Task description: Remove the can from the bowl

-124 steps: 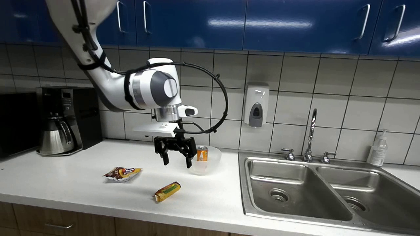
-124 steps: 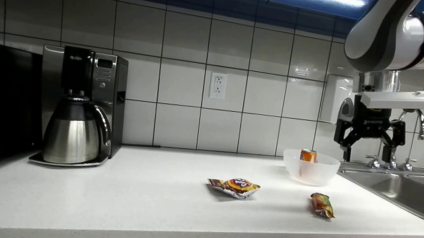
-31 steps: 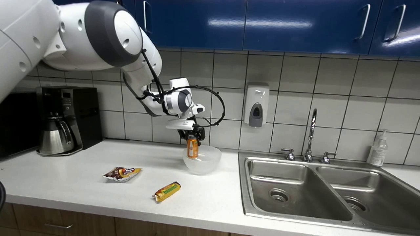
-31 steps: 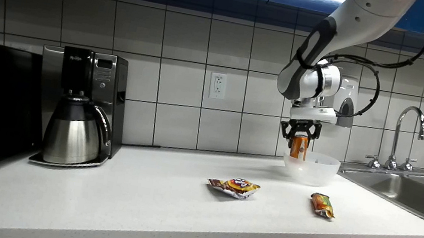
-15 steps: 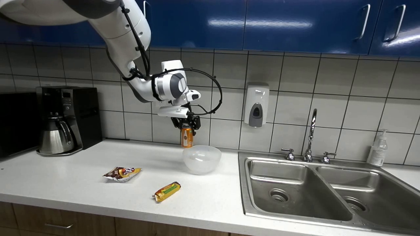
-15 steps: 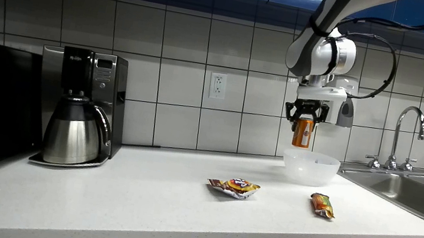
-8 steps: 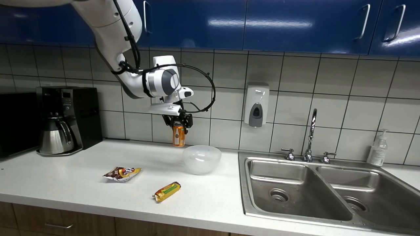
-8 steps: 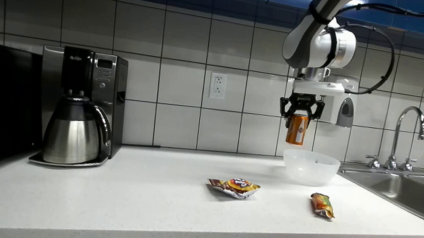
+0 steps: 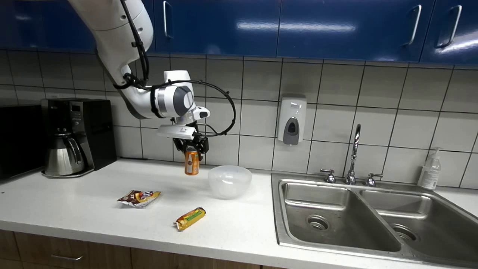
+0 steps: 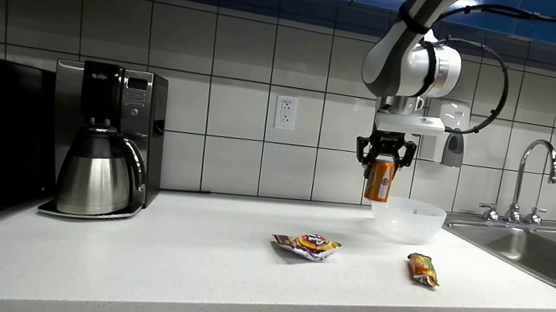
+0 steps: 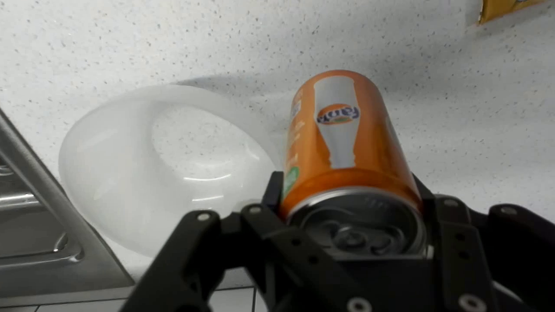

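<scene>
Toward the left in an exterior view, a coffee maker (image 9: 84,130) stands at the back of the white tabletop (image 9: 93,194); right of it, nearer the front edge, lies a snack packet (image 9: 139,198). Next, a yellow wrapped tube (image 9: 190,219) near the front edge and, behind and above it, the can (image 9: 192,162), roughly upright in mid-air, base off the tabletop. The claw (image 11: 348,190) is pinching the can by opposite side walls near the lid; wrist view shows a finger on either side, lower body hanging free. Handling, estimated: thin metal, rigid if full and sealed, easily dented if drained; fill cannot be told, so weight uncertain, probably modest. Smooth painted wall likely slippery, more so if wet. This hold, close under the rim, should meet the stiffest part of the wall, though the mass below could swing; moderate squeeze, slow travel and a level base at set-down advised. Just right of the can, apart from it, sits the bowl (image 9: 229,182); the can is wholly outside it. Removal judged achieved, set-down not yet done. Bowl probably light; a bump might slide it toward the steel sink (image 9: 280,209) at far right.
</scene>
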Tool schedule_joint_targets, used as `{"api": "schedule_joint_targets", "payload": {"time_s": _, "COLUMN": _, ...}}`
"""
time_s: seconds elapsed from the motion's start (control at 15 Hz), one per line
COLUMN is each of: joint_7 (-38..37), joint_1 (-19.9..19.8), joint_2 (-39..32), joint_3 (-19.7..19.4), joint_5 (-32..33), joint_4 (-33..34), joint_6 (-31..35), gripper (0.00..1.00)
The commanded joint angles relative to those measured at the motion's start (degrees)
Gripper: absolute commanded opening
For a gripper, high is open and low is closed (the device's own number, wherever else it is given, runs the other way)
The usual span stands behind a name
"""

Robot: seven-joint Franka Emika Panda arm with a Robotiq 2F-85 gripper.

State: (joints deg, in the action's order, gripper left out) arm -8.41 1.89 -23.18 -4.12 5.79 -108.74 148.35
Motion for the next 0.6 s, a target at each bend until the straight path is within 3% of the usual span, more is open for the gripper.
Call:
{"api": "schedule_joint_targets", "payload": {"time_s": 0.0, "joint_7": 1.2, "joint_1": 0.3, "joint_2": 2.6, "joint_3": 0.6, "joint_5": 0.4, "joint_4": -4.3, "joint_6": 2.2, "gripper": 0.38}}
{"api": "schedule_joint_targets", "payload": {"time_s": 0.53, "joint_7": 2.1, "joint_1": 1.4, "joint_2": 2.1, "joint_3": 1.2, "joint_5": 0.5, "joint_4": -8.8, "joint_6": 5.3, "gripper": 0.38}}
